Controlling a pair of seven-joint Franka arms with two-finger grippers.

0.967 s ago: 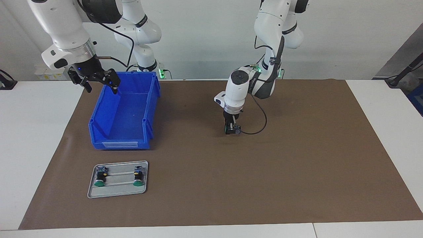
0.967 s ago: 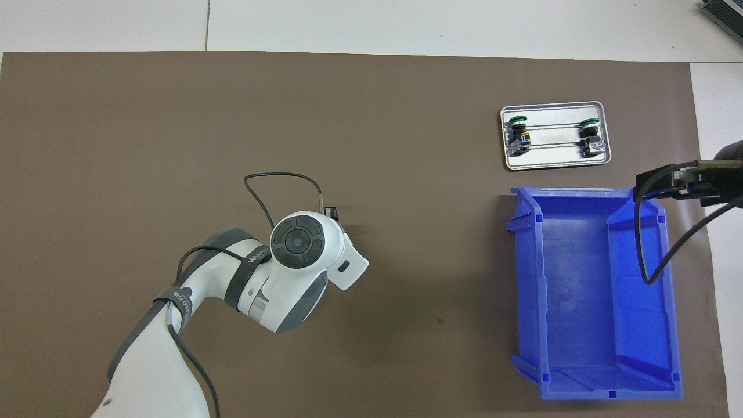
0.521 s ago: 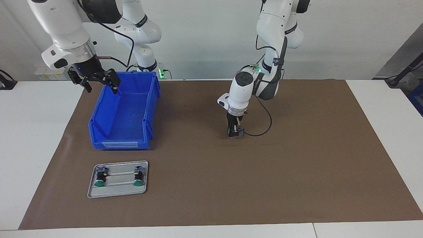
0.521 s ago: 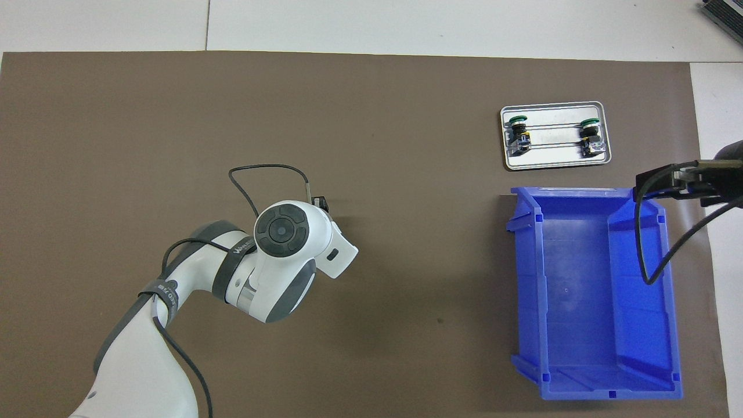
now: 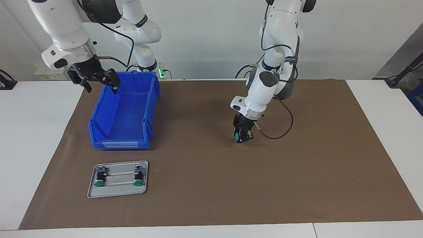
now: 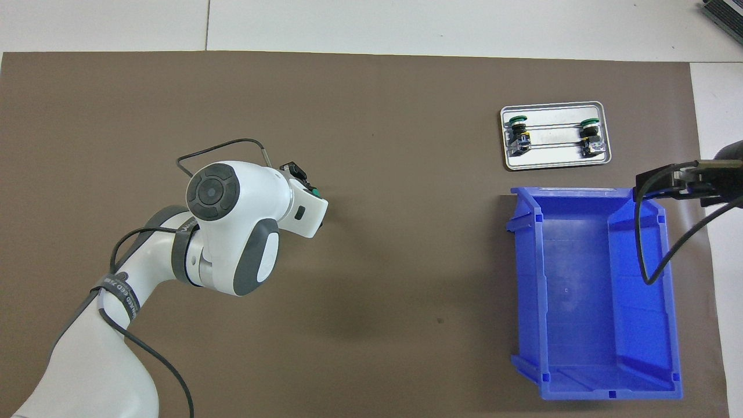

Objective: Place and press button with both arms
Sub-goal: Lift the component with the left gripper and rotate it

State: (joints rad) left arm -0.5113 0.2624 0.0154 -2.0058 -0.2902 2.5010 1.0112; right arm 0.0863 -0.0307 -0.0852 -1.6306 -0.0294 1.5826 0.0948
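Note:
My left gripper (image 5: 243, 135) is shut on a button (image 5: 238, 137) with a green cap. It holds the button tilted, low over the middle of the brown mat. In the overhead view the wrist hides most of this gripper (image 6: 306, 184), and only the green cap (image 6: 315, 192) peeks out. My right gripper (image 5: 99, 84) is open and empty. It waits in the air over the rim of the blue bin (image 5: 124, 112) and also shows in the overhead view (image 6: 667, 184). Two more buttons (image 5: 99, 180) (image 5: 138, 179) lie on a metal tray (image 5: 117, 192).
The blue bin (image 6: 586, 290) stands at the right arm's end of the mat with nothing in it. The metal tray (image 6: 554, 162) lies farther from the robots than the bin. White table shows around the brown mat (image 5: 297, 181).
My left arm has swung toward its own end of the table and tilted its wrist, so the held button's green cap now shows. The right arm has not moved.

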